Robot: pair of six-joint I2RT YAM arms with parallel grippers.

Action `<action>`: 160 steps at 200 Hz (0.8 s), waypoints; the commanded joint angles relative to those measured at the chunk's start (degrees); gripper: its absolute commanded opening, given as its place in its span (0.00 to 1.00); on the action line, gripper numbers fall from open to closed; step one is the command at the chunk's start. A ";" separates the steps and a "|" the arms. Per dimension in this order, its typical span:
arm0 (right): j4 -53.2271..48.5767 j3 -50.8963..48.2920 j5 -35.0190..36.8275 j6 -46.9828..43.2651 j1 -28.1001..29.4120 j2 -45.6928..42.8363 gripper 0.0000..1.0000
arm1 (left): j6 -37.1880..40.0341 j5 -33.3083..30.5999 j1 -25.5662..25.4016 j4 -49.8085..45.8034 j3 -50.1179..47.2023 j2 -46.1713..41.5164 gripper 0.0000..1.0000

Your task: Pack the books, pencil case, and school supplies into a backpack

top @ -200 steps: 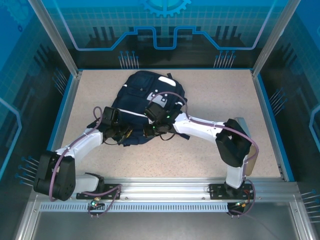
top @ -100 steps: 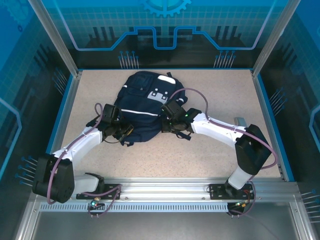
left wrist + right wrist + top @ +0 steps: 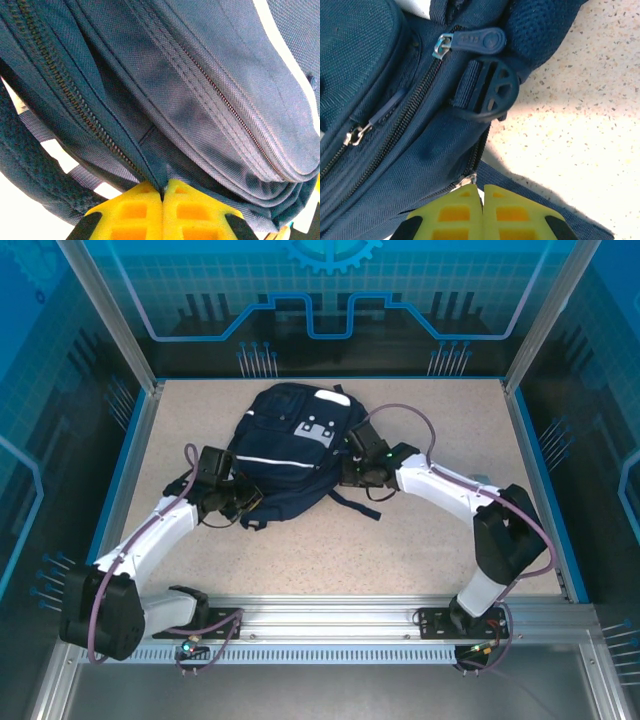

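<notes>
The navy backpack (image 3: 290,445) lies flat in the middle of the table, its white dotted patch facing up. My left gripper (image 3: 238,502) is at its lower left corner, and in the left wrist view the yellow fingers (image 3: 135,210) are shut on a fold of backpack (image 3: 190,85) fabric beside a zipper. My right gripper (image 3: 347,473) is at the bag's right side. It (image 3: 482,192) is shut at the metal zipper slider (image 3: 468,179), with the pull pinched between the tips. Of the books, pencil case and school supplies, only part of one item is in view, behind my right arm.
A dark strap (image 3: 358,506) trails from the bag onto the speckled tabletop (image 3: 450,420). A round black buckle (image 3: 487,90) and a second zipper pull (image 3: 477,41) sit just ahead of my right fingers. Blue rails and glass walls border the table.
My right gripper has travelled from the bag's lower middle up along its right side, staying shut. My left gripper has finished closing on the fabric and has drifted slightly left.
</notes>
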 commanded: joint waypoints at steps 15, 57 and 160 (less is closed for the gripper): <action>-7.81 4.56 9.22 0.66 -5.63 3.08 0.00 | 4.99 -1.16 2.98 -8.23 1.28 -2.28 0.00; -13.58 9.46 8.35 6.17 -7.69 7.20 0.00 | 7.14 6.14 4.39 -7.04 2.93 -2.79 0.00; 14.87 -6.13 -6.07 -18.94 -3.56 -3.02 0.00 | 6.48 1.42 4.48 -5.92 0.20 -0.77 0.00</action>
